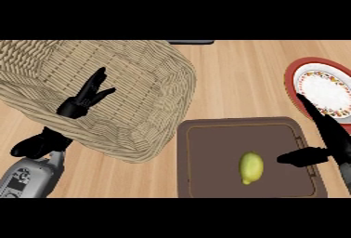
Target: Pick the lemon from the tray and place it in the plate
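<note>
lemon lies on the tray, right hand open beside it

the yellow lemon lies about midway across the dark brown tray, its long axis running roughly up and down the view, with a small nub at its lower end. it is free of both hands. the tray sits on the wooden bench at the lower middle, and its lower edge is cut by the view

the right hand comes in at the right edge, over the tray's right rim. its fingers are straight and stretch up and to the left, their tips reaching over the red rim of the plate; whether they touch the plate i cannot tell. its thumb sticks out to the left toward the lemon, its tip near the fruit but apart from it. the hand is wide open and holds nothing

the plate lies at the upper right, just beyond the tray's far right corner, partly cut by the view's edge: a red rim, a patterned ring, a white middle

a large woven basket fills the upper left, its near right side just beside the tray's far left corner. the left hand shows over the basket, fingers up and relaxed, open and holding nothing, well apart from the tray. its grey forearm enters at the lower left corner
</note>
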`<state>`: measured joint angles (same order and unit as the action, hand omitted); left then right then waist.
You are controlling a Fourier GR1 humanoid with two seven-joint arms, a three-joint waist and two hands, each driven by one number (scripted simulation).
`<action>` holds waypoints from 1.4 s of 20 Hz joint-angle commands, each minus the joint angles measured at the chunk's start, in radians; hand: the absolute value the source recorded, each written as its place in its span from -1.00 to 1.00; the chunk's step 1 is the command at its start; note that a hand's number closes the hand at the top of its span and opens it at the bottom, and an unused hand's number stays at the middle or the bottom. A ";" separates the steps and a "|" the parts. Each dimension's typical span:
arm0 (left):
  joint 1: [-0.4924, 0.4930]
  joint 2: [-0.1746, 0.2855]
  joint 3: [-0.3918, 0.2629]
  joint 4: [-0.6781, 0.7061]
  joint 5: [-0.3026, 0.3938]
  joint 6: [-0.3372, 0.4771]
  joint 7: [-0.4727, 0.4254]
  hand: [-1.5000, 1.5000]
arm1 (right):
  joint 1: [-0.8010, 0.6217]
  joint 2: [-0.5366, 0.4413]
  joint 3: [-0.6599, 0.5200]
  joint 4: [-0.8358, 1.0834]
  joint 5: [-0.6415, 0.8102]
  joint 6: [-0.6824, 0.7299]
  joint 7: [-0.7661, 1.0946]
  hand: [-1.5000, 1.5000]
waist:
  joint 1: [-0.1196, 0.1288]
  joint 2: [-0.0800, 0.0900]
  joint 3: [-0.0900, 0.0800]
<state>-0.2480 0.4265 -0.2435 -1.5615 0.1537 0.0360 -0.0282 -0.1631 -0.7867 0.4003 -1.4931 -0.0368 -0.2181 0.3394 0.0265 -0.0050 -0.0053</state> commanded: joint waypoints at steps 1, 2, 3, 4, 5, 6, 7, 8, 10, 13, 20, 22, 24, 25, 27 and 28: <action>0.030 0.007 0.004 -0.032 -0.004 -0.015 -0.016 0.00 | -0.069 -0.007 0.106 -0.160 0.178 -0.068 0.266 -1.00 | -0.016 -0.002 0.001; 0.025 0.021 0.024 -0.020 0.005 -0.032 -0.034 0.00 | -0.127 0.012 0.143 -0.126 0.217 -0.034 0.333 -1.00 | -0.004 0.002 0.002; -0.003 0.030 0.045 -0.032 0.018 -0.032 0.009 0.00 | -0.084 0.025 0.182 -0.192 0.266 -0.060 0.383 -1.00 | -0.020 -0.001 0.002; 0.043 0.043 0.055 -0.015 0.023 -0.063 -0.048 0.00 | -0.147 0.021 0.162 -0.174 0.253 0.006 0.450 -1.00 | -0.013 0.002 0.003; 0.014 0.024 0.056 -0.010 0.010 -0.046 -0.024 0.00 | -0.154 0.039 0.168 -0.223 0.270 0.013 0.525 -1.00 | -0.022 0.002 0.003; 0.023 0.022 0.065 -0.004 0.006 -0.054 -0.052 0.00 | -0.131 0.074 0.184 -0.227 0.283 0.013 0.560 -1.00 | -0.024 0.003 0.004; 0.065 0.050 0.072 -0.056 0.019 -0.071 -0.033 0.00 | -0.140 0.072 0.171 -0.245 0.242 0.060 0.619 -1.00 | -0.019 0.001 0.004; 0.032 0.020 0.061 -0.025 0.019 -0.071 -0.038 0.00 | -0.189 0.118 0.157 -0.230 0.205 0.085 0.680 -1.00 | -0.019 0.004 0.004; 0.043 -0.016 0.034 -0.030 -0.036 -0.017 -0.039 0.00 | -0.203 0.125 0.120 -0.271 0.115 0.150 0.743 -1.00 | -0.023 0.003 0.004; 0.069 0.014 0.056 -0.105 -0.002 -0.051 0.013 0.00 | -0.187 0.104 0.093 -0.324 0.027 0.228 0.828 -1.00 | -0.022 0.001 0.004; 0.052 -0.012 0.078 -0.021 -0.017 -0.073 -0.047 0.00 | -0.260 0.092 0.084 -0.253 -0.036 0.295 0.959 -1.00 | -0.024 0.006 0.004; 0.043 -0.004 0.081 -0.029 -0.025 -0.077 -0.026 0.00 | -0.291 0.023 0.012 -0.284 -0.119 0.350 0.995 -1.00 | -0.029 0.004 0.004; 0.136 0.007 0.080 -0.126 -0.022 -0.078 -0.023 0.00 | -0.259 0.016 0.004 -0.304 -0.139 0.338 1.005 -1.00 | -0.018 0.001 0.004; 0.093 0.005 0.114 -0.068 0.006 -0.101 -0.046 0.00 | -0.151 -0.005 0.021 -0.288 -0.106 0.321 0.894 -1.00 | -0.032 0.003 0.005; 0.032 0.002 0.130 -0.042 -0.003 -0.105 -0.011 0.00 | -0.168 0.029 0.029 -0.351 -0.072 0.269 0.969 -1.00 | -0.036 0.003 0.005; 0.055 0.035 0.153 -0.110 0.035 -0.126 0.040 0.00 | -0.129 -0.016 -0.030 -0.263 -0.128 0.326 0.849 -1.00 | -0.029 0.003 0.005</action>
<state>-0.1844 0.4362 -0.1355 -1.6322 0.1523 -0.0612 -0.0332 -0.3448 -0.7688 0.4236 -1.7735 -0.1317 0.0584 1.1299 -0.0012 -0.0014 -0.0014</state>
